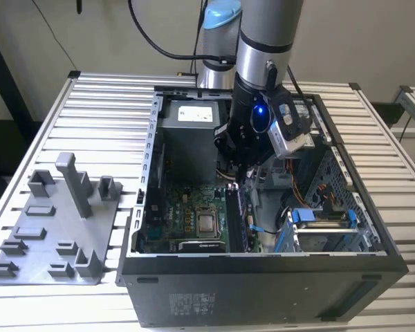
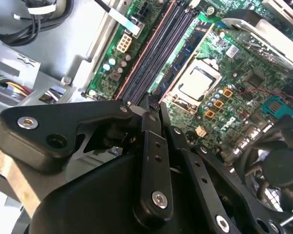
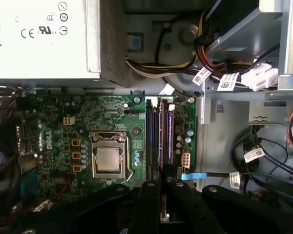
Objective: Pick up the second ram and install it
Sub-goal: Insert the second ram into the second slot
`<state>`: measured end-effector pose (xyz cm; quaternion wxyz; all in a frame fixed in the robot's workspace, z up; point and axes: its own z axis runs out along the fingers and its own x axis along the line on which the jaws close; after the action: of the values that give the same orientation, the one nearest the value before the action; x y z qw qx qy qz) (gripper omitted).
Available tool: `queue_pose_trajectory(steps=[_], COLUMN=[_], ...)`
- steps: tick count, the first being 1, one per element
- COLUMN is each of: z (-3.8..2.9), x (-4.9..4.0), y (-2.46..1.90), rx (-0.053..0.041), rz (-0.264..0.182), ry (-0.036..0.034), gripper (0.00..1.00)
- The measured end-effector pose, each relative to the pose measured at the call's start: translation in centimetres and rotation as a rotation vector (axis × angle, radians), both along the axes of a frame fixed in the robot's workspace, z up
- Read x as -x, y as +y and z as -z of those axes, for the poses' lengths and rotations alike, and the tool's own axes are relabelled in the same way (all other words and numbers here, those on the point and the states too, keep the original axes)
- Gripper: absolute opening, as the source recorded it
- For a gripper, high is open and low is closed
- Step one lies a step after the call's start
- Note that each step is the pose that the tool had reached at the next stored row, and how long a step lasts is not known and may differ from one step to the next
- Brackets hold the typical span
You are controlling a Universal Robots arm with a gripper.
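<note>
Inside the open computer case (image 1: 263, 273), my gripper (image 1: 243, 178) hangs low over the motherboard (image 3: 53, 112). The second ram (image 3: 165, 139) is a thin dark stick with a bluish-purple sheen. It stands on edge in the memory slots (image 2: 156, 56) beside the processor socket (image 3: 108, 159). In the exterior view the second ram (image 1: 234, 216) runs toward the case's front wall. My gripper (image 3: 162, 183) is shut, its black fingertips (image 2: 151, 103) meeting right over one end of the stick by the slot latch. I cannot tell whether they touch it.
A silver power supply (image 3: 39, 36) and bundled cables (image 3: 205, 73) sit beyond the slots. Blue drive-bay clips (image 1: 318, 218) fill the case at the exterior view's right. A grey holder plate with upright blocks (image 1: 55, 235) lies outside the case at the exterior view's left.
</note>
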<state>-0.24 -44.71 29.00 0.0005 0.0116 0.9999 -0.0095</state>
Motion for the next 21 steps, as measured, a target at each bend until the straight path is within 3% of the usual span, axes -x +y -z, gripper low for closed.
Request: queue_pose_trajectory(steps=[9,16,21], z=[1.80,3.08,3.94], x=[0.18,0.26,0.26], y=[-0.11,-0.24,-0.44], rx=[0.0001,-0.0001,0.0002], rz=[0.014,0.074,0.076], ry=[0.0001,0.0000,0.0010], gripper=[0.14,0.14,0.14])
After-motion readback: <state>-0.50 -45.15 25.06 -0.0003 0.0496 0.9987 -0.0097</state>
